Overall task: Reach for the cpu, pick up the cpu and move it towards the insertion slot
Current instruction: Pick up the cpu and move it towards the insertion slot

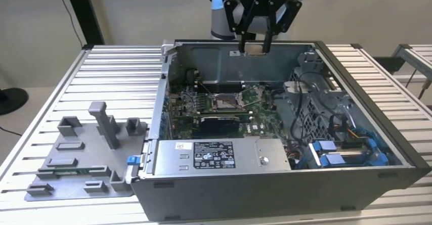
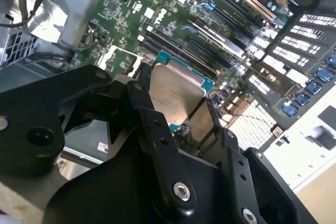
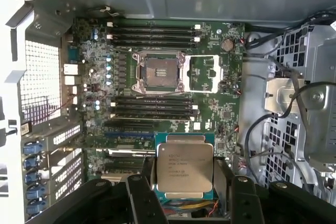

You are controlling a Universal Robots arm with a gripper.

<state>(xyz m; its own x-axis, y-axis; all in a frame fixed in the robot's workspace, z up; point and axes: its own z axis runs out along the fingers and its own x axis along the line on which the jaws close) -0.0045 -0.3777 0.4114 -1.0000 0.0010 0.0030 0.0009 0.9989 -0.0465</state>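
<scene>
The gripper is clamped on the cpu, its 2 fingers pressing opposite edges of the chip. The cpu hangs above the open case, over the board and well apart from the slot, which sits on the board near the case's middle. In the first wrist view the slot stands open, its frame lifted clear of its dark centre. Reach and pick-up look complete; the carry toward the slot is judged to be the step in hand. It calls for bringing the chip square over the slot. Print shows on the cpu's lid and on a white label at the case's front; none is read off here.
</scene>
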